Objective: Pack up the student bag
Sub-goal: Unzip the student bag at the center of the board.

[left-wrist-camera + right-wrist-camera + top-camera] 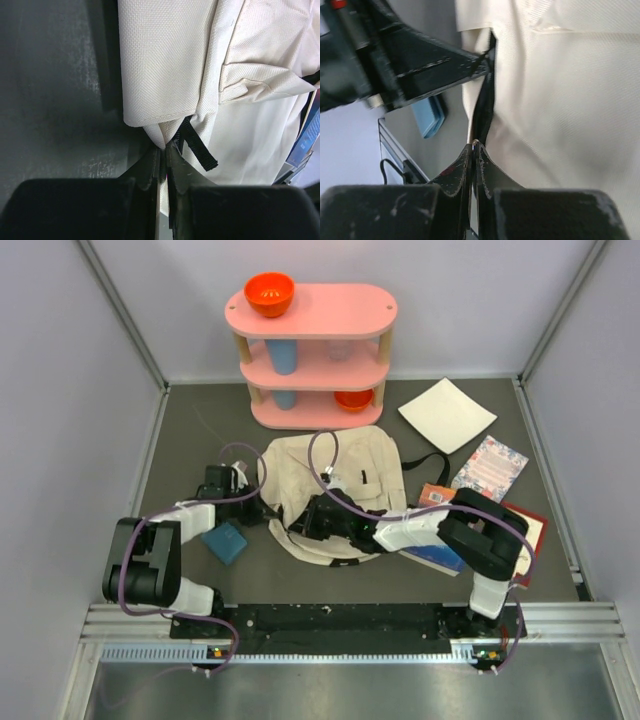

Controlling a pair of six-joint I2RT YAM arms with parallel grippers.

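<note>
The student bag (345,475), a cream fabric backpack, lies flat in the middle of the table. My left gripper (263,507) is at its left edge. In the left wrist view this gripper (163,150) is shut on a fold of cream fabric beside a short black strap tab (197,145). My right gripper (300,527) is at the bag's near-left edge. In the right wrist view it (474,145) is shut on the dark zipper (485,105), with a small metal ring showing at the tips. The left gripper's fingers (445,67) show there too, pinching the bag just above.
A blue case (225,542) lies near the left arm. Right of the bag lie a floral notebook (490,467), a red book (527,530) and a blue book (440,558) under the right arm. At the back are a white square plate (447,414) and a pink shelf (312,350) with an orange bowl (269,294).
</note>
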